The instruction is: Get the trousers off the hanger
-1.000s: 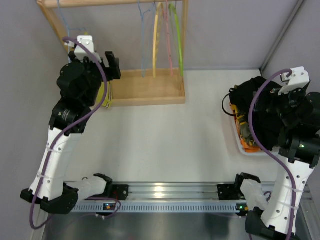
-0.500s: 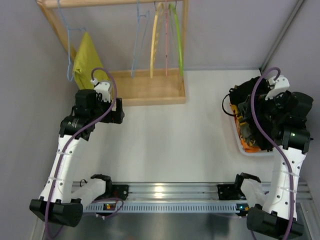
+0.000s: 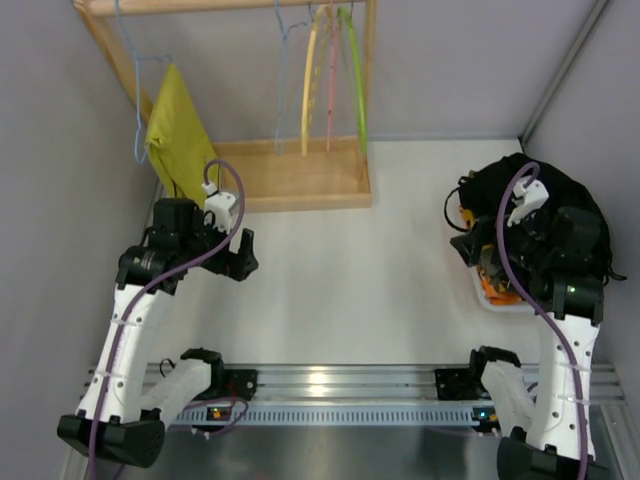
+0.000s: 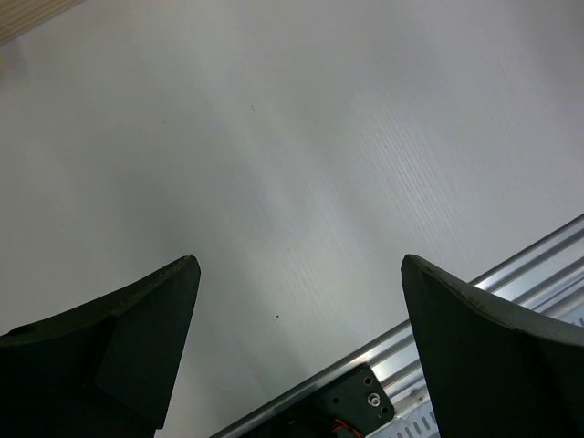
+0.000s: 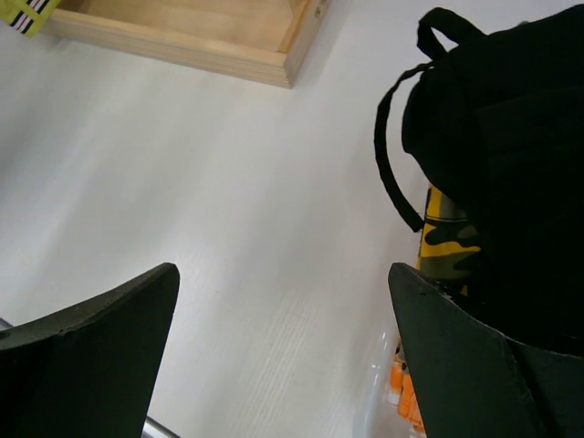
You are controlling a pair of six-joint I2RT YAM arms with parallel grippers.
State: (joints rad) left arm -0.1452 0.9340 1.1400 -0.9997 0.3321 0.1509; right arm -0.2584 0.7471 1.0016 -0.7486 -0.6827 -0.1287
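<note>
Top view, with twelve o'clock at the far side of the table (image 3: 340, 260). The rack (image 3: 300, 185) stands at eleven o'clock. From its top bar hang, left to right, a hanger bearing a garment (image 3: 175, 125), the hanger (image 3: 278, 110), and three thicker hangers (image 3: 330, 80) close together. A black bag lies toward three o'clock, well apart from the rack, heaped on a bin (image 3: 497, 306) at the table's right edge. The left gripper (image 3: 248, 258) sits at nine o'clock, in front of the rack's base. A mounting rail (image 3: 330, 385) runs across at six o'clock.
</note>
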